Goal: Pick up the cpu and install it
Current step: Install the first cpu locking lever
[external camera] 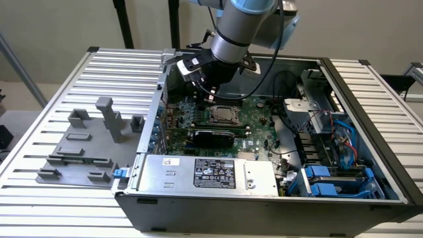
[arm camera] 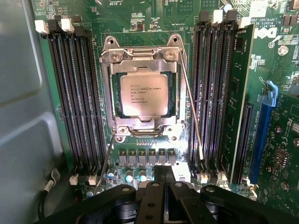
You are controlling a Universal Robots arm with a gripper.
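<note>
Hovering over the cpu [arm camera: 144, 94] seated in its socket [arm camera: 140, 55], the tool [arm camera: 163, 176] is clenched, empty

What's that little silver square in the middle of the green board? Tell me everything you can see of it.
That is the cpu: a thin square chip with a pale silver-grey metal top, a lighter rim and small dark printed lines. It lies flat on the motherboard, seated inside a shiny metal socket frame that closes round it on all sides, between banks of long black memory slots. The gripper hangs above it and does not touch it.
</note>
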